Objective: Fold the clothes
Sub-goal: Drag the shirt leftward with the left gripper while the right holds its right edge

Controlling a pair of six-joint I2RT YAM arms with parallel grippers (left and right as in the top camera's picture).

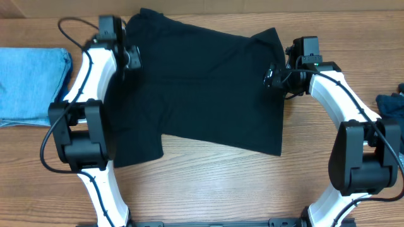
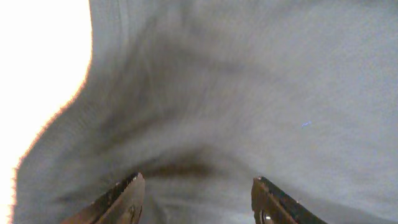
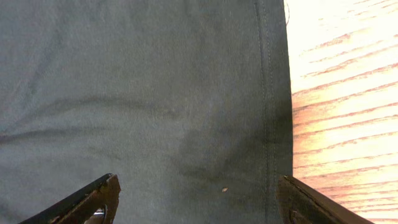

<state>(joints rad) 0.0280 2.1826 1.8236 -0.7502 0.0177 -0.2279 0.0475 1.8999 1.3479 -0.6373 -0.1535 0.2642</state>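
Observation:
The black T-shirt (image 1: 202, 88) lies spread across the middle of the table, with one sleeve reaching toward the front left. My left gripper (image 1: 130, 57) is at the shirt's upper left edge. In the left wrist view its fingers (image 2: 132, 198) stand apart over blurred grey-black cloth (image 2: 236, 93), and nothing is pinched between them. My right gripper (image 1: 273, 77) is over the shirt's right edge. In the right wrist view it (image 3: 199, 199) stands wide open above the stitched hem (image 3: 268, 93), with the cloth lying flat beneath.
A light blue denim garment (image 1: 31, 85) lies folded at the far left. A dark navy garment (image 1: 391, 104) shows at the right edge. Bare wooden table (image 1: 221, 183) lies in front of the shirt and beside the hem (image 3: 342, 93).

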